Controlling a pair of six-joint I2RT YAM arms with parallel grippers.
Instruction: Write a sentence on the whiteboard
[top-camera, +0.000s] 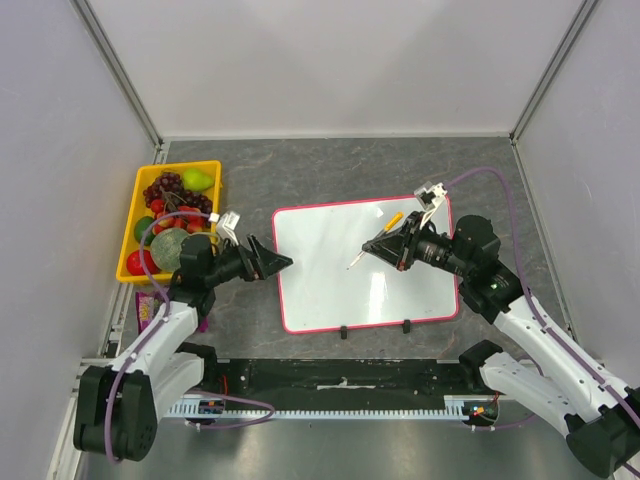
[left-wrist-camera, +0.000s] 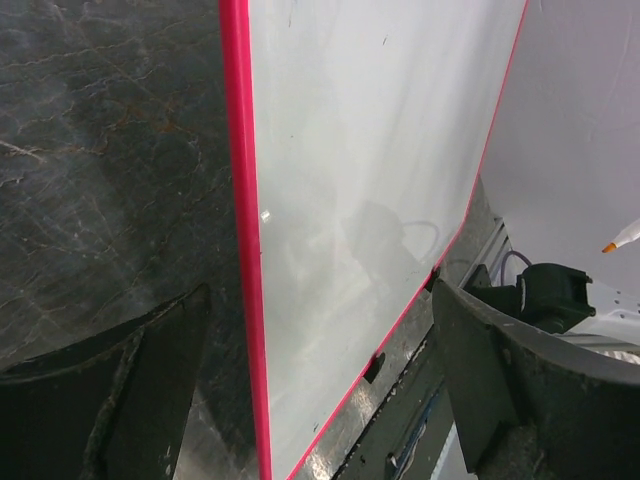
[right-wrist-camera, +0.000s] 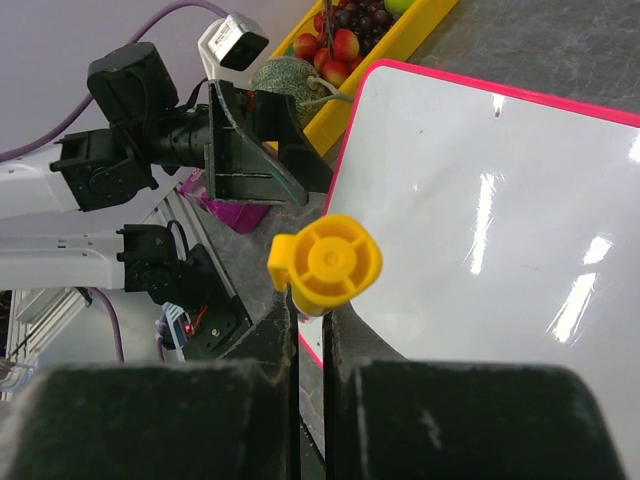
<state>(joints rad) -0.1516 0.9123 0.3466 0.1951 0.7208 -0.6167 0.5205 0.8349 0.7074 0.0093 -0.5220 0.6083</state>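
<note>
Logged whiteboard (top-camera: 330, 290) flat on table (top-camera: 300, 170). Found right claw (top-camera: 378, 246) clenched on yellow-capped marker (right-wrist-camera: 325, 262), toward board's 1 o'clock. Found left claw (top-camera: 275, 260) released at 9 o'clock edge.

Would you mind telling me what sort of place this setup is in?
Most likely a robotics lab test cell: plain panel walls enclose a table, two robot arms sit at its near edge, and the props are staged: a whiteboard, a yellow fruit tray, and a marker in the right gripper.
</note>
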